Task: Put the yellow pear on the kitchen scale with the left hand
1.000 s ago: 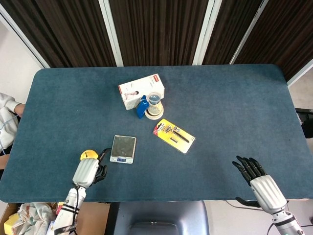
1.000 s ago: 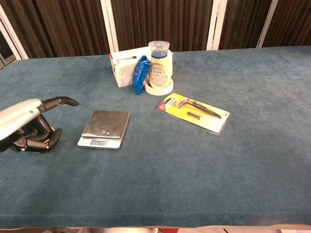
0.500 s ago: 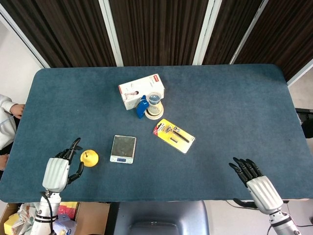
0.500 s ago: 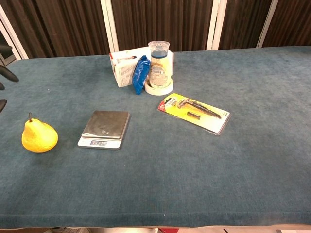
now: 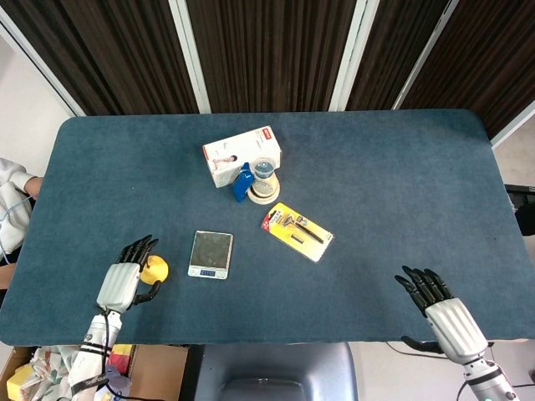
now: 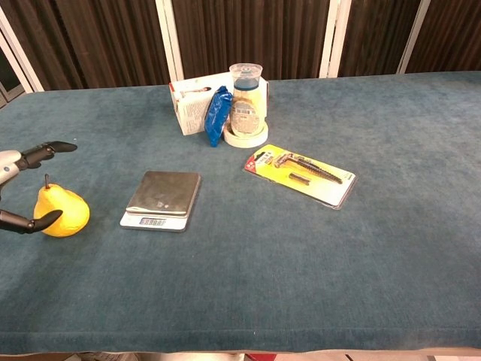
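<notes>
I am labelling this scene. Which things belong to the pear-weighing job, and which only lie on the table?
Job: yellow pear, kitchen scale, left hand.
Lying about: white box, blue pouch, jar on tape roll, yellow tool pack.
</notes>
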Available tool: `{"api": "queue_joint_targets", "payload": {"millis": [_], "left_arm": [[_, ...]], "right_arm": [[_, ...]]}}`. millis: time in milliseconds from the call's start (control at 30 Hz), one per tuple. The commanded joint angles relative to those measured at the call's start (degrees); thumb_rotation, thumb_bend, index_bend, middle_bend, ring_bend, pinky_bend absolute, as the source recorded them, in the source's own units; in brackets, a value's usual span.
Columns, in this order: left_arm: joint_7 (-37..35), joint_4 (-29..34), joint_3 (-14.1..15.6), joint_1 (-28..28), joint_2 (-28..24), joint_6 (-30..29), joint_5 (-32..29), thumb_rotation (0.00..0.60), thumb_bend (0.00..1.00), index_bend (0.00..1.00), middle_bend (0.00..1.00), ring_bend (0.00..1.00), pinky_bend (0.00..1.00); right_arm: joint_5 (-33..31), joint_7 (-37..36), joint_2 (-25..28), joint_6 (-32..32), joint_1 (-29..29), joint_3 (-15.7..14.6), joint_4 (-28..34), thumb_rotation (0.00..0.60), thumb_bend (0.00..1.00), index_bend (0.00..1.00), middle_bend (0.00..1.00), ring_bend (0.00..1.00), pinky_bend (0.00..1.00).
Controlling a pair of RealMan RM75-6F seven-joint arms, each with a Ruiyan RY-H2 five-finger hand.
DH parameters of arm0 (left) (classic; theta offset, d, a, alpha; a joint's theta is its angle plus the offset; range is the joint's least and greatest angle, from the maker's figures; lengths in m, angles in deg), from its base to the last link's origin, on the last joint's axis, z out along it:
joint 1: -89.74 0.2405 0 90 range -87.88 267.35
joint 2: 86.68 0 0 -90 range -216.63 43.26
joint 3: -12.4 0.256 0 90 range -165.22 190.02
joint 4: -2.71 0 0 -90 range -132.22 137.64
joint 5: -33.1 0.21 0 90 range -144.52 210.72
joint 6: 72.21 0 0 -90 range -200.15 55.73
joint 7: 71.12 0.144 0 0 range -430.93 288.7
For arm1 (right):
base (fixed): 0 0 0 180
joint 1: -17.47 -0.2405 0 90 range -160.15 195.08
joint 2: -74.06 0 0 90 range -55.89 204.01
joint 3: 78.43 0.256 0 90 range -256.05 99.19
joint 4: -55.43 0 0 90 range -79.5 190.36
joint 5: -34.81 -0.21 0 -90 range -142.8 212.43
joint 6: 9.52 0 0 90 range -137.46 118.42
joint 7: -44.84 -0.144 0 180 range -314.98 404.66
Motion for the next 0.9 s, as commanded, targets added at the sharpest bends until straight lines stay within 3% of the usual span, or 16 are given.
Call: {"api": "queue_joint_targets", "payload": {"millis": [33, 133, 300, 400, 533, 667, 900], "left_arm": [[0.93, -0.33, -0.41, -1.15, 0.42, 3.32, -3.48, 0.600, 0.36, 0.00, 0.00, 0.00, 0.13], [1.33, -0.90, -2.03, -0.93, 2.22, 2.66, -6.86, 0.600, 0.35, 0.07, 0.02, 0.02, 0.26], [3.19, -1.66, -3.67, -1.75, 2.71, 5.02, -12.66, 0.600, 0.35, 0.21, 0.10, 0.15, 0.45], [1.34, -1.08, -4.89, -1.79, 2.57, 6.08, -15.19, 0.600, 0.35, 0.30, 0.22, 0.29, 0.57], [-1.44, -1.06, -6.34, -1.88, 2.15, 6.57, -16.27, 0.600, 0.34, 0.47, 0.45, 0.54, 0.73], [-3.16, -1.60, -7.63, -1.67, 2.47, 3.26, -13.87, 0.600, 0.34, 0.58, 0.58, 0.67, 0.79], [-5.08, 4.50, -11.66, -2.86, 1.48, -1.82, -9.38, 0.600, 0.35, 0.62, 0.63, 0.73, 0.84]], "right_arm": [[0.11, -0.09, 0.03, -0.20, 0.07, -0.03, -0.06, 0.600, 0.16, 0.00, 0.00, 0.00, 0.00], [-0.08, -0.13, 0.01, -0.13, 0.07, 0.03, -0.07, 0.600, 0.16, 0.00, 0.00, 0.00, 0.00], [-0.18, -0.13, 0.01, -0.09, 0.04, 0.10, -0.08, 0.600, 0.16, 0.00, 0.00, 0.00, 0.00], [-0.31, 0.02, -0.05, 0.08, 0.00, 0.13, -0.04, 0.600, 0.16, 0.00, 0.00, 0.00, 0.00], [-0.30, 0.12, -0.08, 0.09, 0.00, 0.13, -0.03, 0.600, 0.16, 0.00, 0.00, 0.00, 0.00], [-0.49, 0.09, -0.10, 0.35, -0.10, 0.17, 0.03, 0.600, 0.16, 0.00, 0.00, 0.00, 0.00], [-0.40, -0.04, -0.06, 0.68, -0.27, 0.06, 0.12, 0.600, 0.16, 0.00, 0.00, 0.00, 0.00]]}}
